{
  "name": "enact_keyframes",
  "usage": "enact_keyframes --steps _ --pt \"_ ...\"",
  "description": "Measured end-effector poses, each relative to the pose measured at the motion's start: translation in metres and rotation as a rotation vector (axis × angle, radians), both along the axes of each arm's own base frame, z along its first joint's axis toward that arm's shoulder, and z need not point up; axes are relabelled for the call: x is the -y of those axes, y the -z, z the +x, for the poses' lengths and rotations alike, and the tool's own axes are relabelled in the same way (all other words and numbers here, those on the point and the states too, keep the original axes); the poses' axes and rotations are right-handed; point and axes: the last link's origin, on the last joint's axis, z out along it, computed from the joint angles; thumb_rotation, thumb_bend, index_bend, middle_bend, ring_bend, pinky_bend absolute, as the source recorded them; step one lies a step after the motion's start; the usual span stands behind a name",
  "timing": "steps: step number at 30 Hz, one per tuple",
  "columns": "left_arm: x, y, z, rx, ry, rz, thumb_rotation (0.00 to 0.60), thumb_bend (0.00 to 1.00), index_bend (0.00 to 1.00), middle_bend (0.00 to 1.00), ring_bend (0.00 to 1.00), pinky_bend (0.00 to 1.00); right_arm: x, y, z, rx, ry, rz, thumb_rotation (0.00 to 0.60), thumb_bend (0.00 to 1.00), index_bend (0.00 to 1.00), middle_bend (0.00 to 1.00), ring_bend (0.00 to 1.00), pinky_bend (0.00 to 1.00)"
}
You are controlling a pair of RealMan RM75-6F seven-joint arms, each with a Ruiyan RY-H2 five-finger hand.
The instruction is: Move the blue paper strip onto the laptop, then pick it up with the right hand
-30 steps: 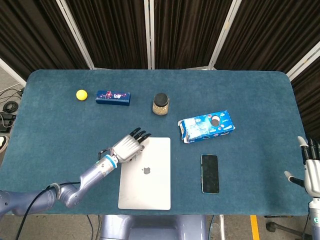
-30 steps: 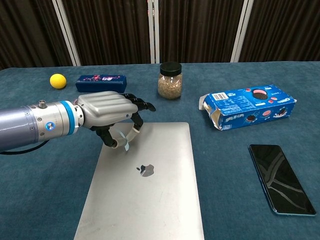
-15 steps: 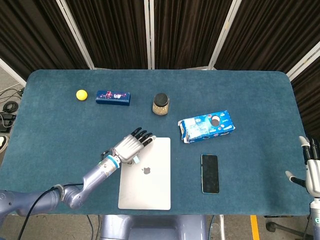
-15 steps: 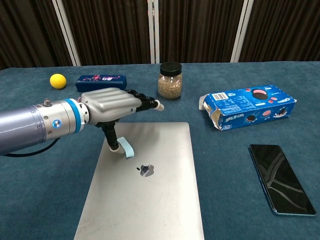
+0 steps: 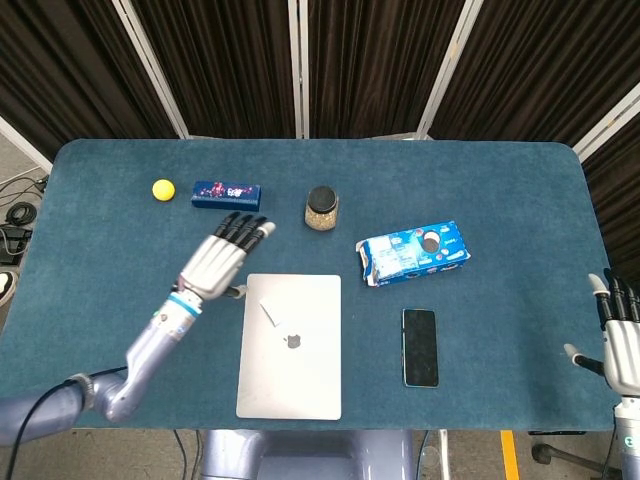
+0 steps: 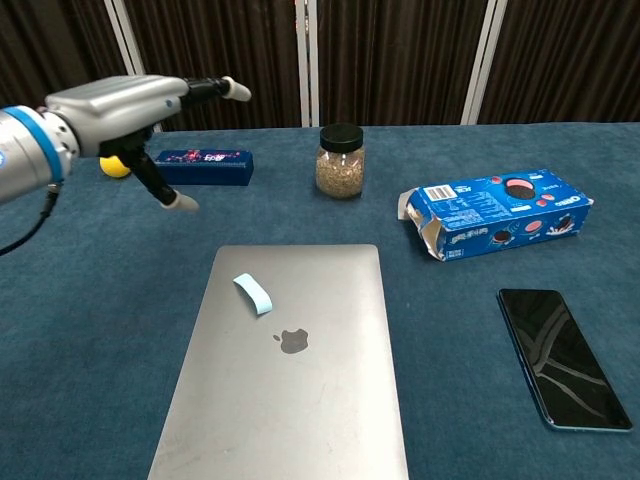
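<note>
A silver closed laptop (image 6: 290,365) lies on a blue-covered counter (image 5: 520,180). The blue paper strip (image 6: 253,293) now rests on the laptop lid, near its upper left corner, just above the logo. The left hand (image 6: 120,105), which half a second ago was pressing the strip against the lid, has let go and lifted up and away to the left; its fingers (image 5: 243,228) are spread and empty. That looks like the first half of the task done.

The right hand (image 5: 620,345) waits at the counter's far right edge, well apart from the laptop, fingers apart and holding nothing. It must next reach across to pick up the strip.

Also on the counter: a yellow ball (image 5: 163,189), a dark blue box (image 5: 226,194), a jar (image 6: 340,160), a blue cookie package (image 6: 495,215) and a phone (image 6: 562,356).
</note>
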Motion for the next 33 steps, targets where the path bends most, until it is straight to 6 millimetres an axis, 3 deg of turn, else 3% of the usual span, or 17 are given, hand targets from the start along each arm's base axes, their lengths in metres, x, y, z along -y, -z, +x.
enact_keyframes --steps 7,13,20,28,33 --pt "0.016 -0.039 -0.038 0.014 -0.114 0.095 0.6 0.0 0.0 0.0 0.0 0.0 0.0 0.007 0.006 -0.01 -0.03 0.035 0.6 0.0 0.0 0.0 0.0 0.0" --pt "0.048 -0.071 -0.078 0.012 -0.24 0.173 0.6 0.0 0.0 0.0 0.0 0.0 0.0 0.014 0.014 -0.02 -0.066 0.075 0.6 0.04 0.03 0.0 0.0 0.0" --pt "0.086 -0.1 -0.113 0.024 -0.368 0.237 0.6 0.0 0.0 0.0 0.0 0.0 0.012 0.028 0.029 -0.028 -0.15 0.155 0.6 0.34 0.08 0.0 0.0 0.0" --pt "0.094 -0.114 -0.115 0.03 -0.348 0.265 0.6 0.0 0.0 0.0 0.0 0.0 0.042 0.051 0.066 -0.09 -0.296 0.339 0.6 0.58 0.12 0.0 0.0 0.0" --pt "0.094 -0.118 -0.116 0.006 -0.346 0.267 0.6 0.0 0.0 0.0 0.0 0.0 0.07 0.076 0.105 -0.145 -0.4 0.524 0.6 0.72 0.12 0.0 0.0 0.0"
